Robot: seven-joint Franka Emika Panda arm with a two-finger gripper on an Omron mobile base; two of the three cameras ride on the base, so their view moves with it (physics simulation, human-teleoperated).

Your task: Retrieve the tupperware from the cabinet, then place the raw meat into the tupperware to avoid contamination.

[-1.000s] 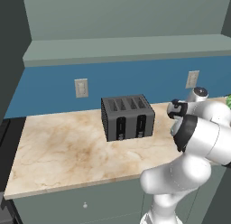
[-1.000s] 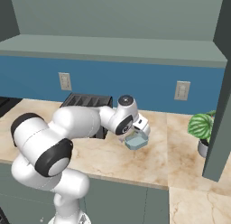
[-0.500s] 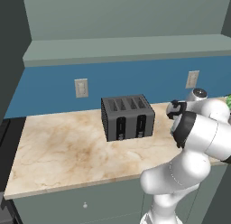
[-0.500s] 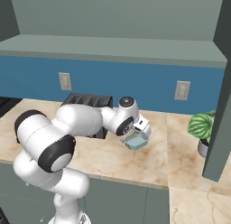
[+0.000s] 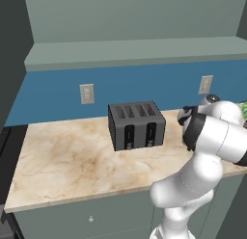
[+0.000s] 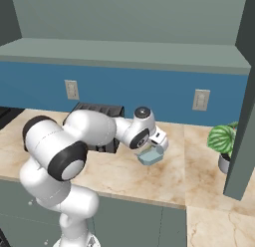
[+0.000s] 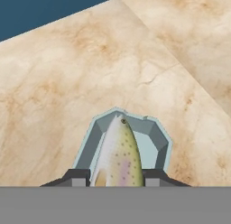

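A dark grey four-slot toaster (image 5: 136, 125) is sitting on the beige marbled counter (image 5: 72, 161), a leafy green potted plant (image 6: 223, 141) standing well apart at the counter's far end.

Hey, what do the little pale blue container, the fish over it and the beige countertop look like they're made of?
The pale blue-grey octagonal container looks like plastic. The silvery speckled fish looks like raw, slightly glossy fish skin. The beige countertop looks like polished marble or a laminate imitation, judging by its brown veining.
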